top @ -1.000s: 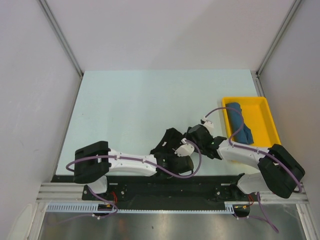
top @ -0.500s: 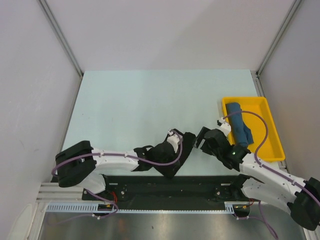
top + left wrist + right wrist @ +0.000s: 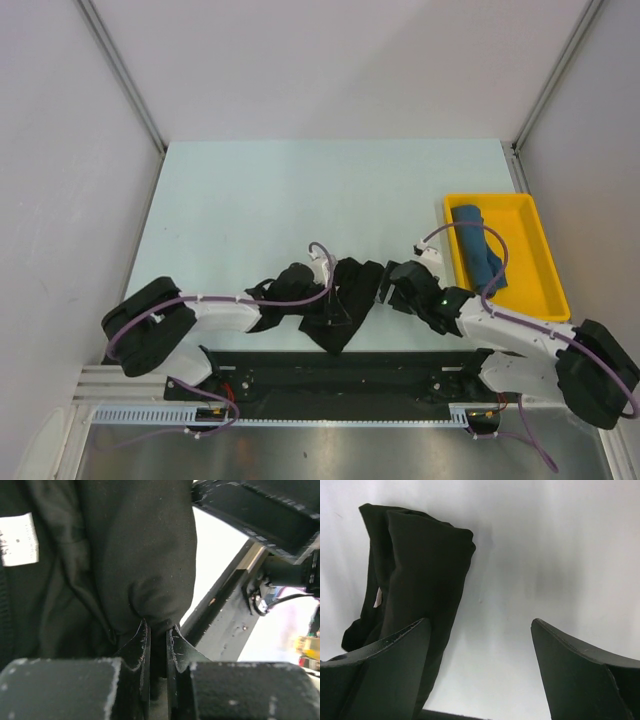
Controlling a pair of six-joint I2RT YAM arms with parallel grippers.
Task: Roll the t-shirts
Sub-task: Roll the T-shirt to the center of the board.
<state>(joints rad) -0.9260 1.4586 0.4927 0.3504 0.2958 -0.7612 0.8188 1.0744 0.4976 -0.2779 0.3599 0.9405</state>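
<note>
The black t-shirt lies bunched in a folded bundle near the table's front edge, between the two arms. My left gripper is shut on a fold of it; in the left wrist view the jaws pinch the black t-shirt, whose white label shows at the left. My right gripper stands open just right of the bundle. In the right wrist view its jaws hold nothing, and the black t-shirt lies by the left finger. The teal-blue t-shirt lies rolled in the yellow tray.
The yellow tray sits at the table's right edge, close behind the right arm. A black rail runs along the front edge just under the bundle. White walls close in the table on three sides.
My left gripper has shut on the black t-shirt and shifted with it. My right gripper has barely moved and stayed open.
</note>
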